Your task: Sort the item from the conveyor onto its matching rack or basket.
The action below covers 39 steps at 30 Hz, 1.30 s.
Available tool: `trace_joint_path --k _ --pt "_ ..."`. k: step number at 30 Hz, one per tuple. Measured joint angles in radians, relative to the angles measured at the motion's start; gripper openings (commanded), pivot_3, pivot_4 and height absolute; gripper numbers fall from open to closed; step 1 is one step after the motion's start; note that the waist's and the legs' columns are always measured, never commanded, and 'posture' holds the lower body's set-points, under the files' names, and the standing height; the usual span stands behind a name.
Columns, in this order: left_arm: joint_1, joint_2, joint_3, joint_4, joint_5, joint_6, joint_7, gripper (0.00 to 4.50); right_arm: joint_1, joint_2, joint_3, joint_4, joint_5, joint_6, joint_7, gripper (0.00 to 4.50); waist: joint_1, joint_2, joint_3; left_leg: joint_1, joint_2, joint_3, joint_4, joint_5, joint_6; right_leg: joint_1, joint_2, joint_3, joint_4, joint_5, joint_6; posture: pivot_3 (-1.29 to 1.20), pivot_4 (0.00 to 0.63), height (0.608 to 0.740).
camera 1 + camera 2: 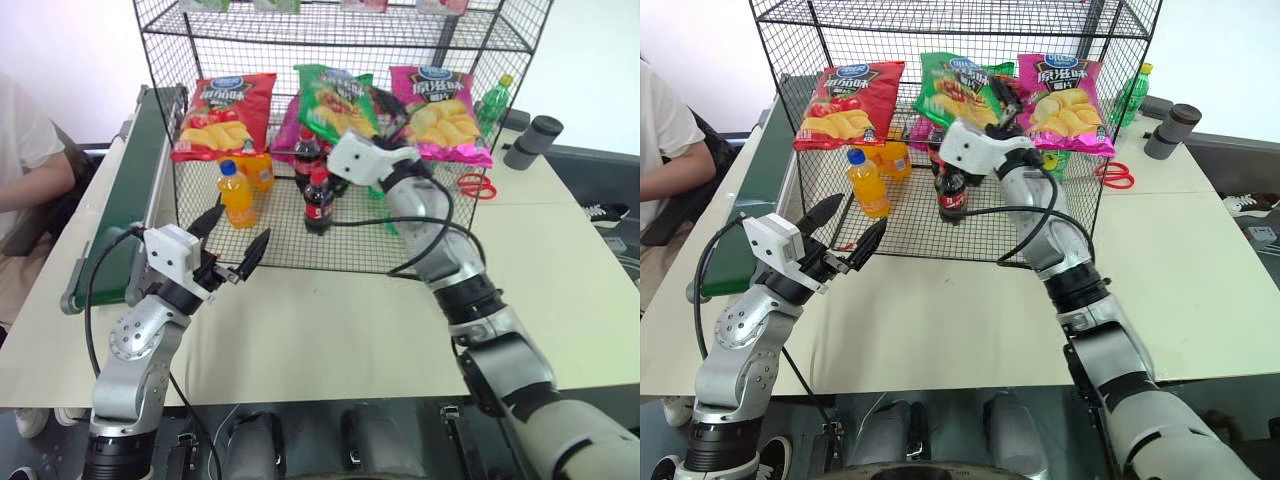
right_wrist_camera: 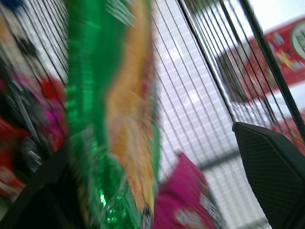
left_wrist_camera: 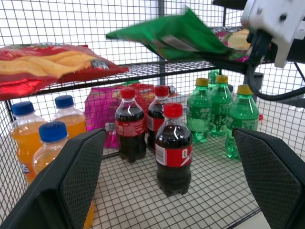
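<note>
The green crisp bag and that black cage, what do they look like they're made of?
The green crisp bag looks like thin glossy plastic or foil film: it shines and creases. The black cage looks like metal wire with a dark, fairly matte coating, thin rods crossing in a regular grid; whether that coating is paint or plastic cannot be told.

Pale table (image 1: 560, 260) (white wall (image 1: 60, 40) behind)

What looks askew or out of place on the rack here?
The green crisp bag lies crooked on the rack's middle shelf, tilted between the flat red bag and pink bag, beside the open right gripper.
</note>
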<state>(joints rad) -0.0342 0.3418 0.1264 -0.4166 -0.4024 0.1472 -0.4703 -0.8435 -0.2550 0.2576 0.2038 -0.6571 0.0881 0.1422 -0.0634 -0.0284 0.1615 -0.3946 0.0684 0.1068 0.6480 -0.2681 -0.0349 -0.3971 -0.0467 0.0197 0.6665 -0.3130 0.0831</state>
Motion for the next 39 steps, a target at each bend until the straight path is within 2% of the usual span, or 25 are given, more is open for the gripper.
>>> trace_joint_path --k 10,17,22,26,28,31,33,36,39 --pt "0.000 0.000 -0.005 0.000 0.001 0.001 0.000 4.50 0.033 0.008 0.011 -0.069 0.104 -0.062 0.072 4.47 0.005 0.000 0.000 -0.001 0.000 -0.001 0.000 0.000 0.001 0.000 -0.001 0.000 0.000 0.000 0.000 0.00 0.150 0.740" --pt "0.000 0.000 -0.024 -0.001 0.002 0.000 0.002 4.50 0.098 0.053 0.008 -0.146 0.281 -0.145 0.152 4.47 0.002 0.000 0.000 -0.001 0.001 -0.001 0.000 -0.001 0.001 0.000 -0.001 0.000 0.000 0.000 0.000 0.00 0.150 0.740" --pt "0.009 0.004 -0.023 -0.012 0.001 0.000 0.000 4.50 0.183 0.013 -0.054 -0.192 0.418 -0.137 0.227 4.47 0.018 0.000 0.000 -0.001 0.000 -0.001 0.000 -0.001 0.002 0.001 -0.002 0.000 -0.001 0.000 0.000 0.00 0.150 0.740" --pt "0.034 0.036 -0.009 -0.018 -0.014 0.004 -0.026 4.50 0.253 0.047 -0.188 -0.350 0.726 0.017 0.321 4.47 0.020 0.000 0.000 -0.001 0.002 -0.002 -0.001 -0.001 0.002 0.000 -0.002 -0.001 -0.001 0.000 0.000 0.00 0.150 0.740" --pt "0.044 0.073 0.010 -0.020 -0.045 0.016 -0.065 4.50 0.305 0.042 -0.250 -0.477 0.953 0.160 0.379 4.47 0.020 0.000 0.000 -0.001 0.004 -0.002 -0.001 -0.001 0.002 0.001 -0.002 -0.001 -0.001 0.000 0.000 0.00 0.150 0.740" --pt "0.104 0.172 0.056 -0.018 -0.096 0.050 -0.158 4.50 0.477 -0.100 -0.352 -0.636 1.246 0.356 0.502 4.47 0.025 0.000 0.000 -0.001 0.004 -0.002 -0.002 -0.002 0.003 0.002 -0.004 -0.002 -0.004 0.000 -0.001 0.00 0.150 0.740" --pt "0.150 0.243 0.110 -0.014 -0.146 0.107 -0.206 4.50 0.597 -0.220 -0.417 -0.682 1.336 0.425 0.582 4.47 0.024 0.000 0.000 -0.001 0.002 -0.002 -0.002 -0.003 0.004 0.002 -0.006 -0.003 -0.004 -0.001 -0.001 0.00 0.150 0.740" --pt "0.216 0.326 0.204 0.015 -0.203 0.169 -0.272 4.50 0.804 -0.385 -0.495 -0.700 1.356 0.424 0.735 4.47 0.022 0.000 0.001 0.001 0.000 -0.002 -0.002 -0.003 0.005 0.003 -0.008 -0.003 -0.005 -0.004 -0.006 0.00 0.150 0.740" --pt "0.261 0.373 0.245 0.073 -0.179 0.135 -0.344 4.50 0.961 -0.480 -0.549 -0.642 1.337 0.362 0.893 4.47 0.019 0.000 0.001 0.003 -0.001 -0.001 -0.002 -0.003 0.005 0.005 -0.009 -0.002 -0.006 -0.004 -0.007 0.00 0.150 0.740"
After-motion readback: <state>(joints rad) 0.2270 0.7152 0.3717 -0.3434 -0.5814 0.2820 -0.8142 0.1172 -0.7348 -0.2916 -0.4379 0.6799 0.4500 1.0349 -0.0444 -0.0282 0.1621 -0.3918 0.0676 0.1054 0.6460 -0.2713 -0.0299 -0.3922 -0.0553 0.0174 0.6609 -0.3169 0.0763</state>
